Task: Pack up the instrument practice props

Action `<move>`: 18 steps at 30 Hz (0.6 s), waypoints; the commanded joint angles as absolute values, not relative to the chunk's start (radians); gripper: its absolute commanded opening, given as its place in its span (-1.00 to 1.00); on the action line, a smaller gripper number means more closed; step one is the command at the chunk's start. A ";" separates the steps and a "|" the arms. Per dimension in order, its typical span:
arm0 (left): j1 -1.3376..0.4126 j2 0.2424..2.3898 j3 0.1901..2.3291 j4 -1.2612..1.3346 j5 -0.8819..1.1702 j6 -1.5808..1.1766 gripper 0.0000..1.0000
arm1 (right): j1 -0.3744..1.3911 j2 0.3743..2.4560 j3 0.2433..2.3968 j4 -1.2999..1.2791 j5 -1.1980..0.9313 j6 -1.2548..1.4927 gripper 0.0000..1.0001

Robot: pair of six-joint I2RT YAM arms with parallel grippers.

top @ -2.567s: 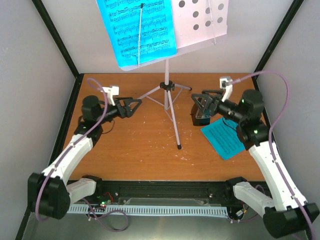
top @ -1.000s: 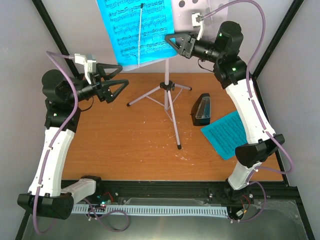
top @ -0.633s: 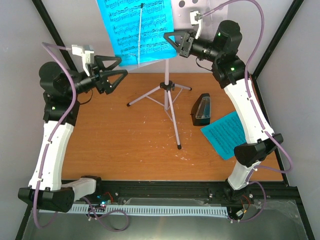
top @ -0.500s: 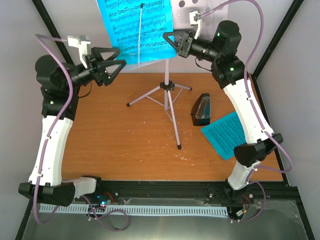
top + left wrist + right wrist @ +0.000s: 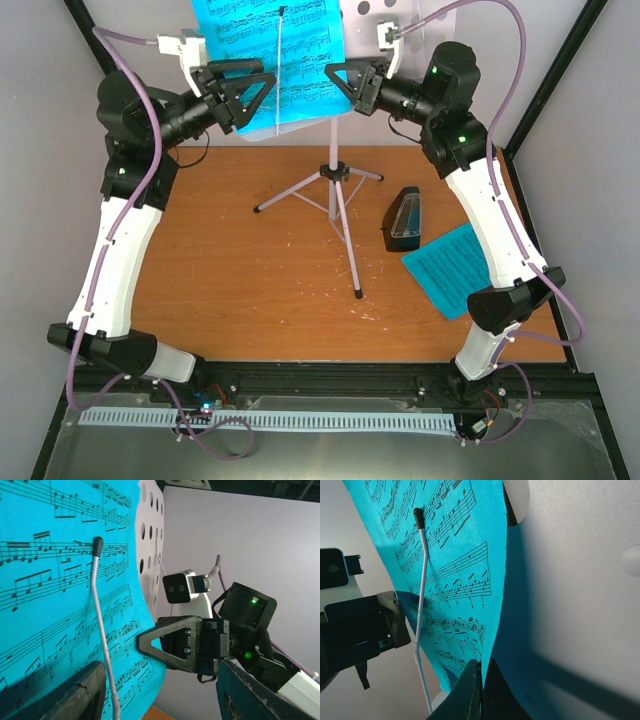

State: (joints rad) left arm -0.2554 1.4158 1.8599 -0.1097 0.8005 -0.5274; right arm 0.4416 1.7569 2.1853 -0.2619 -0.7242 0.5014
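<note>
Grey-walled cell, wooden table (image 5: 250, 280): a cyan sheet (image 5: 290, 50) hangs upright on the white music stand (image 5: 337, 210) at the back, pinned under a retaining wire (image 5: 280, 70). The right claw (image 5: 335, 75) is pinched tight on the sheet's right edge. The left claw (image 5: 255, 95), jaws parted and empty, faces it from the left edge. Freeing the page likely means sliding it upward, along its long axis.

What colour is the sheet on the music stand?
The sheet is cyan with black printed notes, clearest in the left wrist view.
</note>
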 commanded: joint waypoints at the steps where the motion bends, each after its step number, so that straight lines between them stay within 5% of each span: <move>1: -0.265 1.444 1.922 -0.142 0.761 -0.528 0.20 | 0.454 1.742 2.192 -0.247 -0.712 0.488 -0.94; 18: -0.301 1.492 1.959 -0.153 0.716 -0.520 -0.04 | 0.456 1.716 2.153 -0.245 -0.695 0.463 -0.94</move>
State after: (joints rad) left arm -0.2768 1.4788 1.9091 -0.1398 0.7292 -0.5278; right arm 0.4450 1.7531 2.1601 -0.2573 -0.7071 0.4778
